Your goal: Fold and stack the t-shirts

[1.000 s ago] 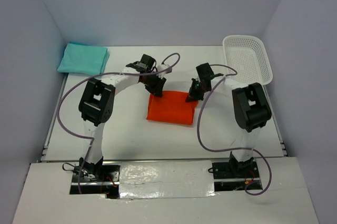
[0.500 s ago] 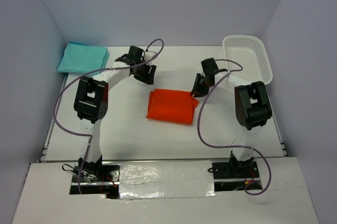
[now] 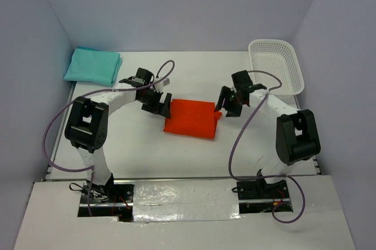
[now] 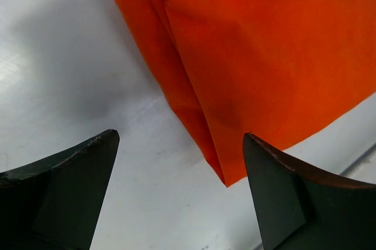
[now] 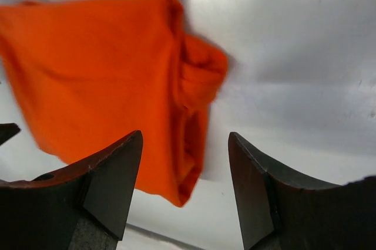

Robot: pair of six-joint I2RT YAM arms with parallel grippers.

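Two pincers gape empty. Left pincer (image 3: pixel 160 103) and right pincer (image 3: pixel 225 104) flank the folded orange shirt (image 3: pixel 191 118) on the tabletop (image 3: pixel 176 157).

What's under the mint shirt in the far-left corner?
A darker teal shirt shows as a strip along the right edge of the mint shirt. The rest of it is covered, so its fold cannot be seen.

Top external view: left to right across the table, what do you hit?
folded teal shirts → left hand → orange shirt → right hand → basket
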